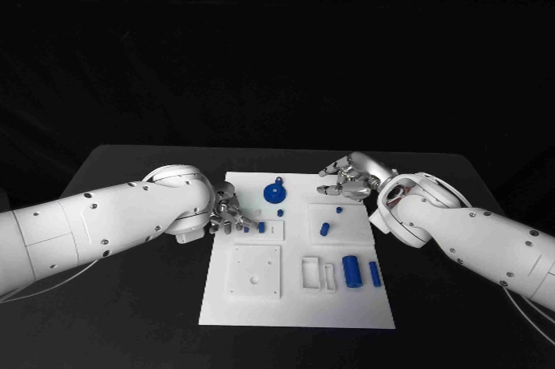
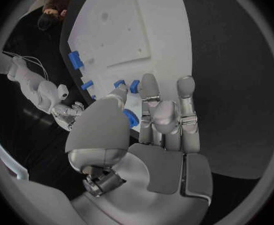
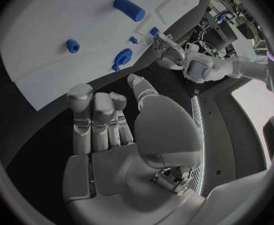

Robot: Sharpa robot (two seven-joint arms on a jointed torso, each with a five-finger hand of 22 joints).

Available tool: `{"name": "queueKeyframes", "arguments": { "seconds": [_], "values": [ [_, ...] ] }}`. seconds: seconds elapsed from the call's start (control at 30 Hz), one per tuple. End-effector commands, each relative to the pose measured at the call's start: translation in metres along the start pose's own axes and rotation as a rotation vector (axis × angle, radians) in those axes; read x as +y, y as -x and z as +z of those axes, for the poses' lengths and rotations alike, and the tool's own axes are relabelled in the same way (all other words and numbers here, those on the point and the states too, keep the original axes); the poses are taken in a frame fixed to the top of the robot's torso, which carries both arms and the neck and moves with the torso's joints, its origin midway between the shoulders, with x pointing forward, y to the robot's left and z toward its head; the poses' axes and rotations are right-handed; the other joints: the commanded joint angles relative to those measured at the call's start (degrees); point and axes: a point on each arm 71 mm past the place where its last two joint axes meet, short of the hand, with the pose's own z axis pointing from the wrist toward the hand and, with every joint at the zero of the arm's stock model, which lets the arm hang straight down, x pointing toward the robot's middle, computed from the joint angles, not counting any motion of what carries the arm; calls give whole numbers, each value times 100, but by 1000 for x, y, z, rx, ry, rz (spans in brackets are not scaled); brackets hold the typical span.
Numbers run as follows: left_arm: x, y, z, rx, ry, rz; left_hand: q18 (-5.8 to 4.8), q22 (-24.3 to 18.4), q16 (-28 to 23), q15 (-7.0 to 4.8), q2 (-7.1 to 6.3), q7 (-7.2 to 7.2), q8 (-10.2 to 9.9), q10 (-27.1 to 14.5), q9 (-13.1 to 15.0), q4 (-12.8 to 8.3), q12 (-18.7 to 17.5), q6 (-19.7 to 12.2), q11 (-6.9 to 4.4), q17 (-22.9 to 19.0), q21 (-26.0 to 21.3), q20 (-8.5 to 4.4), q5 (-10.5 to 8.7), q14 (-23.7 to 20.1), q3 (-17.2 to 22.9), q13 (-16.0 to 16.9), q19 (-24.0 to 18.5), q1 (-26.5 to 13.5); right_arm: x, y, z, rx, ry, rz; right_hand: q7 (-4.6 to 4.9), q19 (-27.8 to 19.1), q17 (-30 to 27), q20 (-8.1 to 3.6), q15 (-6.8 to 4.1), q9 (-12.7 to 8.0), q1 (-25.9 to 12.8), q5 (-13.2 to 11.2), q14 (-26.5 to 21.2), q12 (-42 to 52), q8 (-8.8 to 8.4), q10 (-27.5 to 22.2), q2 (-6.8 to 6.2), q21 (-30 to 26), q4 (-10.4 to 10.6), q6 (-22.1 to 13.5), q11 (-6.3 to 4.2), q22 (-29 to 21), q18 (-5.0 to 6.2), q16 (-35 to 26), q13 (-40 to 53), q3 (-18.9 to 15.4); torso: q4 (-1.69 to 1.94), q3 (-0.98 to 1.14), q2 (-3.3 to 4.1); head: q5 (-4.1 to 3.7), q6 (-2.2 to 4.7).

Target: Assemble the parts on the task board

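Note:
The white task board lies mid-table. My left hand is at its left edge, fingers over two small blue parts. In the left wrist view a blue part shows between the thumb and fingers of my left hand; whether it is gripped I cannot tell. My right hand hovers at the board's far right corner, fingers loosely curled, holding nothing. A round blue part sits near the far edge, seen also in the right wrist view.
Two blue cylinders lie on the board's right side beside white slots. Small blue pieces stand on the right middle plate. A raised white square plate fills the near left. Black table surrounds the board.

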Motion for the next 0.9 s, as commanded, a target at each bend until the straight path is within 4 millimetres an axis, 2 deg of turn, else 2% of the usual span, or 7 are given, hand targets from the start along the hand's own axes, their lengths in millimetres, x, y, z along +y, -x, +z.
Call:
{"name": "queueKeyframes", "arguments": {
  "seconds": [0.03,0.2,0.37,0.5,0.6,0.8,0.9],
  "values": [
    [1,-3,1,9,5,0,-44,104,-38,-45,-84,11,-35,288,-2,50,1,31,-27,-1,-23,-53,-42,-12,-15,-1,-4,-16,1,-1,0,6,8,-2,-6,44,-4,-3,-1,-5,-67,32,6,-33,-20,-38,-6,-21,21,-42,-6,553,23,-25,-7,-14,0,-1,0,0,3],
    [3,-2,1,7,9,-3,-47,104,-38,-48,-106,9,-40,288,-4,68,1,32,-28,1,-23,-59,-61,-13,-28,-5,-5,-37,0,-1,0,6,8,-2,-6,44,-4,-3,-1,-5,-67,32,6,-33,-20,-38,-6,-21,21,-42,-6,553,23,-25,-7,-14,-1,1,0,1,2],
    [2,2,0,-8,-2,-19,-53,103,-37,-47,-11,12,-41,288,2,27,4,33,-27,8,-25,-60,-51,-11,12,-10,-5,3,0,-1,0,6,8,-2,-6,44,-4,-3,-1,-5,-67,32,6,-33,-20,-38,-6,-21,21,-42,-6,553,23,-25,-7,-14,-1,-3,2,-7,-1],
    [1,7,-3,-19,-16,-43,-55,103,-50,-42,1,15,-44,288,3,8,4,23,-22,-13,-27,-55,-41,-14,18,-11,-8,12,0,-1,0,5,7,-2,-6,44,-4,-3,-1,-5,-67,32,6,-33,-20,-38,-6,-21,21,-42,-6,553,23,-25,-7,-14,-3,-6,2,-7,-1],
    [0,12,-5,-28,-24,-59,-54,103,-50,-41,7,16,-42,288,4,-5,5,23,-22,-14,-27,-54,-38,-11,19,-11,-8,14,0,0,0,5,6,-2,-6,44,-4,-3,-1,-5,-67,32,6,-33,-20,-38,-6,-21,21,-42,-6,553,23,-25,-7,-14,5,1,-3,-5,2],
    [0,18,-9,-37,-34,-83,-43,104,-63,-38,120,17,-36,287,5,-178,-1,12,-20,-35,-34,-44,-10,-13,44,-10,-8,-4,0,0,0,5,6,-2,-6,44,-4,-3,-1,-5,-67,32,6,-33,-20,-38,-6,-21,21,-42,-6,553,23,-25,-7,-14,10,-2,-4,-4,8],
    [0,19,-11,-39,-39,-94,-43,104,-63,-38,120,17,-36,287,5,-178,-1,12,-20,-35,-34,-44,-10,-13,44,-10,-8,-4,0,0,0,5,6,-2,-6,44,-4,-3,-1,-5,-67,32,6,-33,-20,-38,-6,-21,21,-42,-6,553,23,-25,-7,-14,5,-4,2,-1,11]
  ]
}}
